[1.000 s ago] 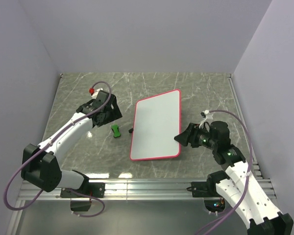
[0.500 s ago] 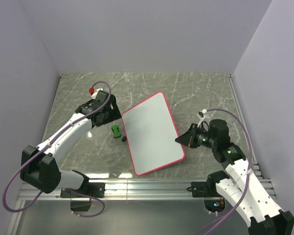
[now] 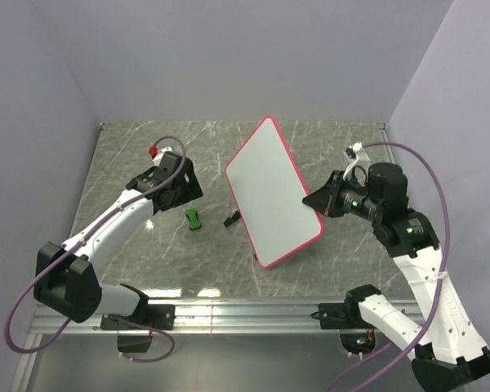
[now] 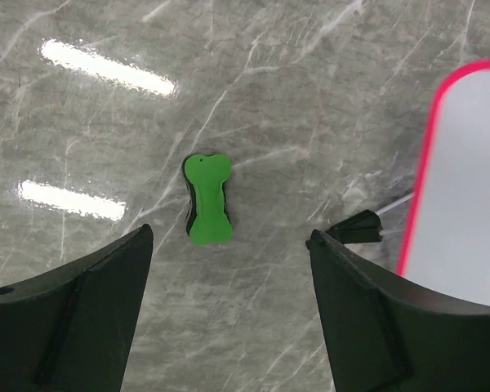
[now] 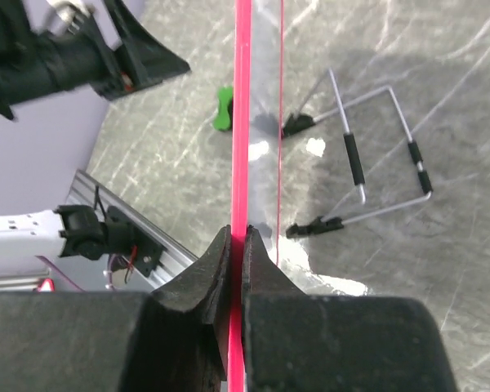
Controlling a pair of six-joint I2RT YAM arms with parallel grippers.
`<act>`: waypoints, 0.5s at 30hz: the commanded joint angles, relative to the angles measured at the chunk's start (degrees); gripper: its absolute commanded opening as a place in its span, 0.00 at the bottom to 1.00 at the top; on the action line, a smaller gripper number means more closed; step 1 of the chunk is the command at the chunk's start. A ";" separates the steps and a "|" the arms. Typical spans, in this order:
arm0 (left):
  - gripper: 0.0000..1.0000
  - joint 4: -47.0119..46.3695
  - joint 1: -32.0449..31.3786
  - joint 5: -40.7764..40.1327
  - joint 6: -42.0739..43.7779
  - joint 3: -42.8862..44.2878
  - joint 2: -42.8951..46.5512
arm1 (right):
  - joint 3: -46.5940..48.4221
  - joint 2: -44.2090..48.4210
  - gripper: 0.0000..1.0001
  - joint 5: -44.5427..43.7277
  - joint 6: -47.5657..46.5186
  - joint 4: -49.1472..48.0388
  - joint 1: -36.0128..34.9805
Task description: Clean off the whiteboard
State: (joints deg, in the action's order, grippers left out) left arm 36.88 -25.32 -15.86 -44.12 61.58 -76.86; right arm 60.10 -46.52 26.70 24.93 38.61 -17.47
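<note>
The left arm [image 3: 106, 229] stretches from its base at the near edge out over the desk, forearm slanting away and inward. Its wrist is bent down so that the left pincer [image 3: 188, 193] points at the surface, its jaws standing wide apart with nothing between them. The right arm [image 3: 425, 269] rises steeply from its base, bends at the elbow and turns its wrist inward toward the middle. The right pincer [image 5: 238, 241] is raised off the desk, its two fingers pressed tight on the red edge of the whiteboard [image 3: 269, 192].
</note>
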 commanded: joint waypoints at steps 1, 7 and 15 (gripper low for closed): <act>0.81 -1.55 -0.25 -0.67 1.49 -0.76 0.83 | 10.89 -1.28 0.00 1.60 -1.64 -3.29 0.07; 0.81 -1.99 -0.25 -0.93 1.93 -2.78 2.33 | 16.10 -4.98 0.00 2.83 -6.01 3.03 0.07; 0.82 -2.61 -0.25 -0.84 2.02 -4.89 4.26 | 14.35 -4.81 0.00 1.07 -12.45 7.88 0.07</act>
State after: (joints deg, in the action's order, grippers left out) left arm 36.18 -25.32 -15.97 -43.07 57.19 -74.81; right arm 72.90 -53.10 25.93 15.25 51.40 -17.47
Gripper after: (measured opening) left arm 0.815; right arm 0.058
